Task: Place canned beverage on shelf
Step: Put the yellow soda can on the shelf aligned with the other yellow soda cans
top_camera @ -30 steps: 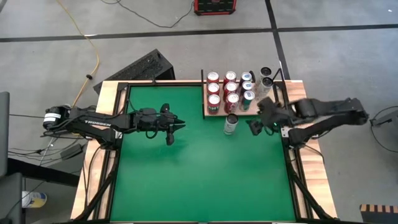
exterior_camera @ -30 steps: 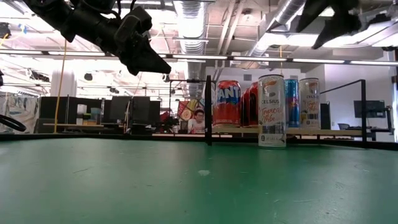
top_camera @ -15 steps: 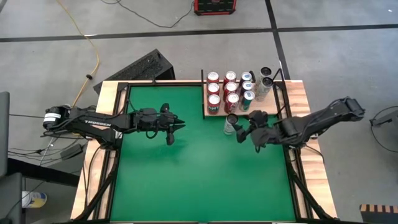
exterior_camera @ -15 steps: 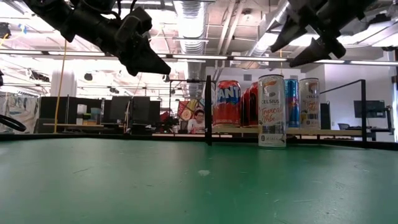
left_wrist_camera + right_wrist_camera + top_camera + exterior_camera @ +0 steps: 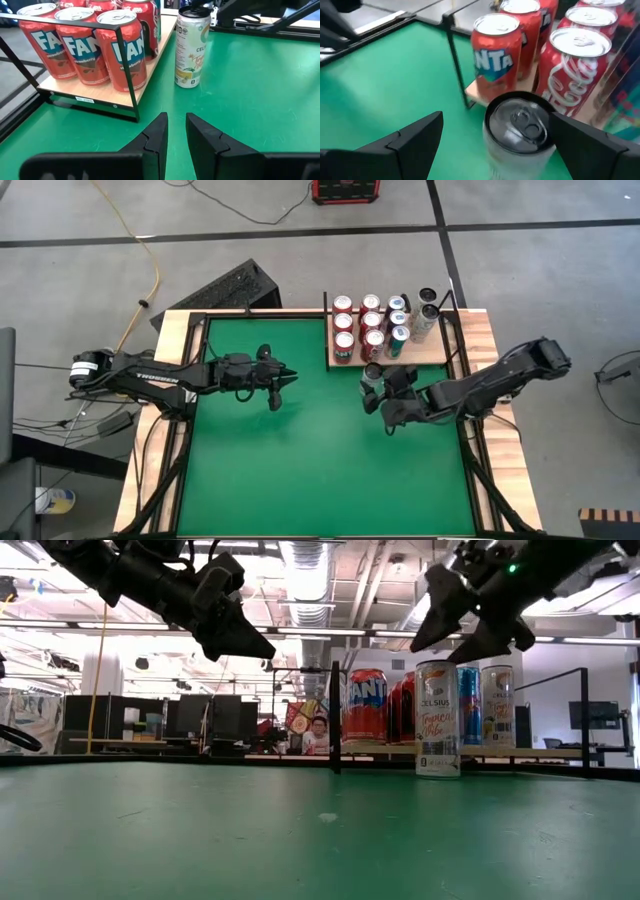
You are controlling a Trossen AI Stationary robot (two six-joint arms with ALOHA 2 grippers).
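Observation:
A white Celsius can (image 5: 372,373) (image 5: 437,718) stands upright on the green table, just in front of the shelf's near edge. The shelf (image 5: 425,358) (image 5: 90,92) is a pale wood board at the far right, and several red, blue and white cans stand on it. My right gripper (image 5: 378,395) (image 5: 455,635) (image 5: 496,120) hovers open at the can's top (image 5: 517,117), one finger on either side of it, touching nothing. My left gripper (image 5: 288,382) (image 5: 262,648) (image 5: 175,130) hangs slightly open and empty over the table's far middle, pointing toward the can.
Thin black posts (image 5: 335,718) (image 5: 457,60) stand at the shelf's corners, close to the can. The nearest shelf cans are red Fanta and Coca-Cola cans (image 5: 497,47). A large dark box (image 5: 225,288) lies beyond the table's far left edge. Open green surface (image 5: 320,470) fills the near half.
My right gripper has come down and moved toward the table's left edge, from beside the shelf's near right corner to the top of the white can. It has tipped its fingers downward and stayed open. The can has not moved.

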